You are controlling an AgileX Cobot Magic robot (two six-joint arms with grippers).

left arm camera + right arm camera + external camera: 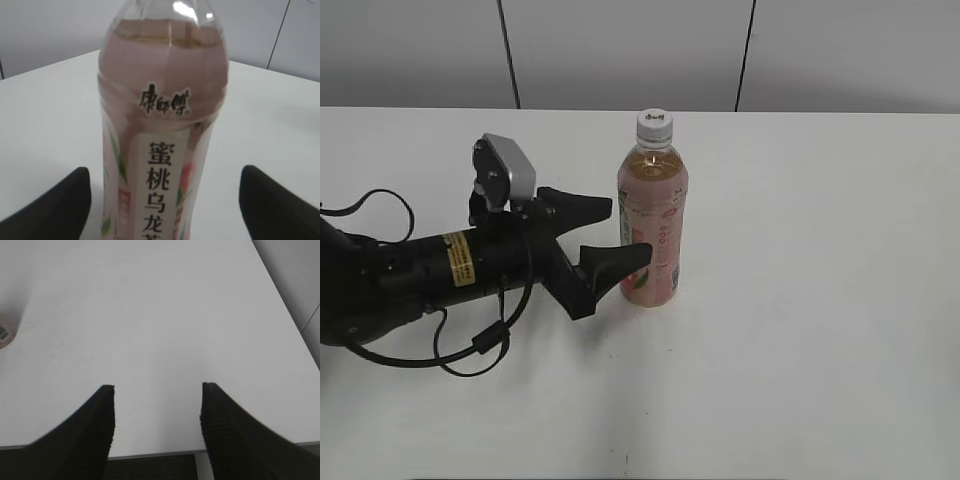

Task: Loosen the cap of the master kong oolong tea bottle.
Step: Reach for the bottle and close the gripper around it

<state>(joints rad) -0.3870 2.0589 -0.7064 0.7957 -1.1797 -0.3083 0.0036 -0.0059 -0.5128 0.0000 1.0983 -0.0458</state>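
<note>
The master kong oolong tea bottle (653,225) stands upright on the white table, with its pink peach label and amber tea. Its white ribbed cap (655,124) with a small dark mark is on top. My left gripper (617,232) is open, its black fingers on either side of the bottle's lower body, not touching it. In the left wrist view the bottle (162,135) fills the middle between the two fingertips (165,200); the cap is out of that view. My right gripper (157,390) is open and empty over bare table, and does not show in the exterior view.
The white table (820,300) ends at a grey wall (620,50) behind. The left arm's cables (470,350) hang in loops from the arm at the left. The table's near edge (150,454) shows under the right gripper, and the bottle's base (5,332) sits at that view's left edge.
</note>
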